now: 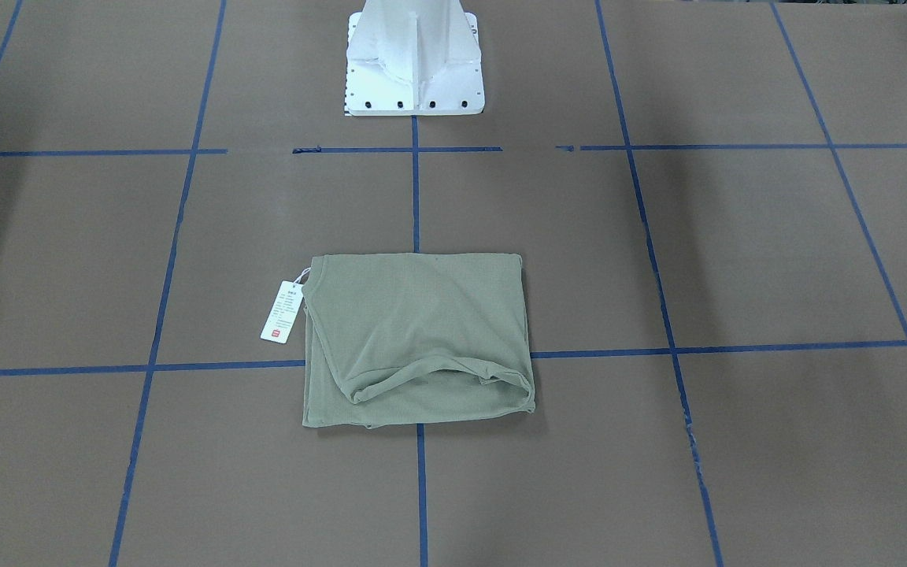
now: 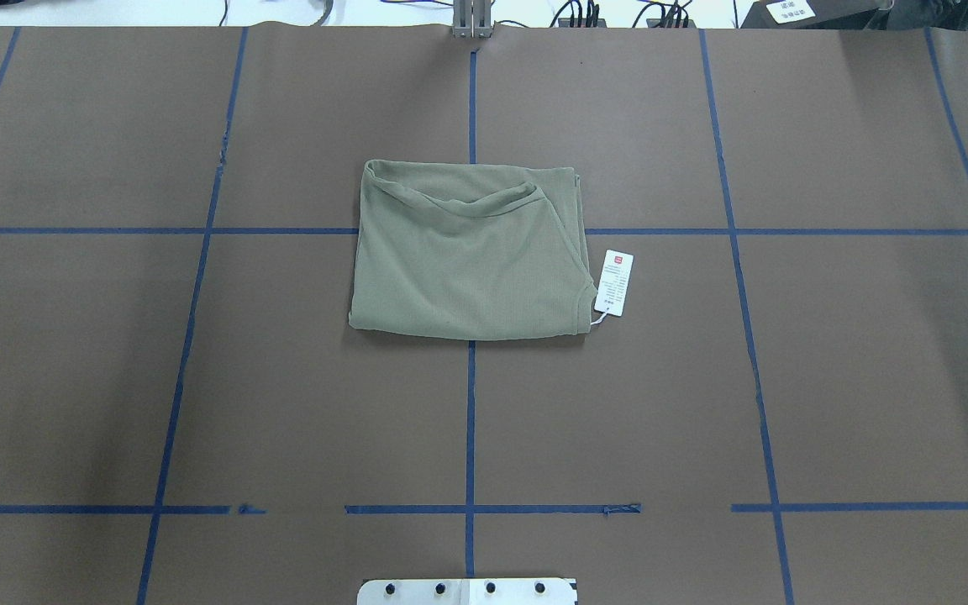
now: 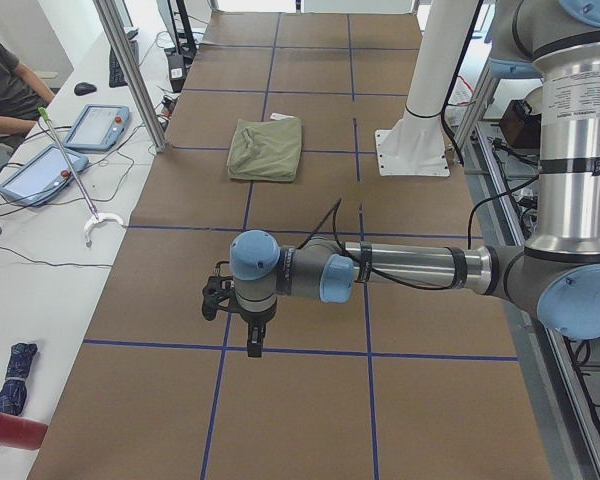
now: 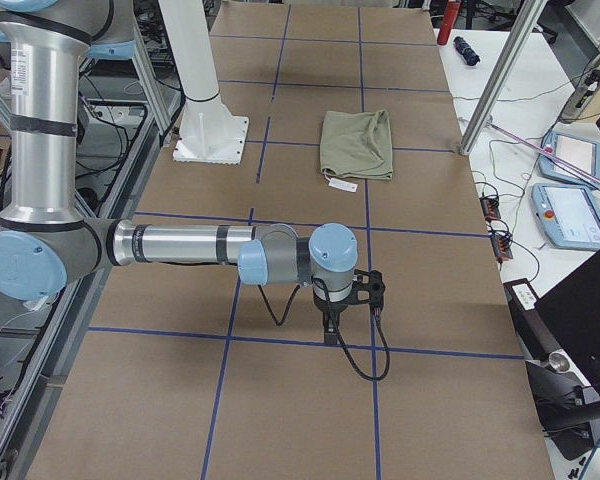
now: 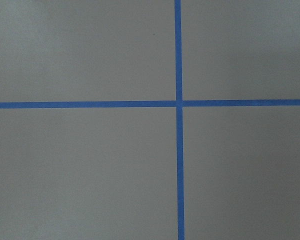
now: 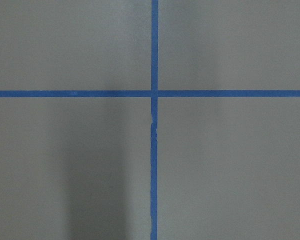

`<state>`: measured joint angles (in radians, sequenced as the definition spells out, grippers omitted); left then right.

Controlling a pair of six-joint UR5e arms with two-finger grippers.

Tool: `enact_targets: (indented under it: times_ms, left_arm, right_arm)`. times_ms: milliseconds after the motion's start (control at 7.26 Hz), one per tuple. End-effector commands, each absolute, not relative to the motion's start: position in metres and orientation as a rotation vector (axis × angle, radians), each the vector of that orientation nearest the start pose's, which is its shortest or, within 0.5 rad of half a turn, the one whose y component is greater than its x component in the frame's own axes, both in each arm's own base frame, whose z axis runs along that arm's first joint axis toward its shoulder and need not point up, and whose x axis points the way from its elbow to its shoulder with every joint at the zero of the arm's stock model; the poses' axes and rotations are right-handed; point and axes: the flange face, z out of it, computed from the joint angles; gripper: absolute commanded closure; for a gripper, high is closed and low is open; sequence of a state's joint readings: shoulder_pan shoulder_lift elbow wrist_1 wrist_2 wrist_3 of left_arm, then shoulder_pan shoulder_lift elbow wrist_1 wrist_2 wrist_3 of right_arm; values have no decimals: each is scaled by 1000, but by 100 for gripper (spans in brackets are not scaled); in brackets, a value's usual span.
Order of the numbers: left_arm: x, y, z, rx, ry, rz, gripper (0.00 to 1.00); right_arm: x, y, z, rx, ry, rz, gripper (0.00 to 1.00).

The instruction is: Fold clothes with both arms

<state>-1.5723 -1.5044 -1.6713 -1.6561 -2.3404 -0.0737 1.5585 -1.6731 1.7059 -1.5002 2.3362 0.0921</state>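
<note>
Shirt (image 2: 467, 260) lies folded in a rectangle at the middle of the table (image 2: 198, 378), tag (image 2: 614, 282) beside it, as both top views show. Only the side views show the left gripper (image 3: 255, 343) and right gripper (image 4: 331, 328), well apart from it; both are holding nothing, but whether either is spread cannot be told.

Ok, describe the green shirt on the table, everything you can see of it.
The shirt is pale sage-green, seemingly a fine knit, folded into a rough rectangle, flat on the brown table over a crossing of blue tape lines. A curved rolled edge shows along its side farthest from the robot. A white hang tag with a red mark lies beside its robot's-right edge, on a string. Nothing else touches it.
</note>
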Motion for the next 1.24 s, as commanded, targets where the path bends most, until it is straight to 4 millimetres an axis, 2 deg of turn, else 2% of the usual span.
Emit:
enact_targets:
  times_ms: [0, 276, 551, 1102]
  left_arm:
    - [-65, -471, 634, 88, 765, -21, 0]
    - [-66, -471, 634, 93, 760, -16, 0]
    - [-66, -469, 640, 120, 738, 81, 0]
    - [-66, -470, 638, 120, 738, 79, 0]
  right_arm:
    - [59, -456, 634, 58, -770, 36, 0]
    - [59, -456, 634, 57, -770, 38, 0]
    - [58, -456, 633, 58, -772, 37, 0]
    - [58, -457, 632, 60, -772, 37, 0]
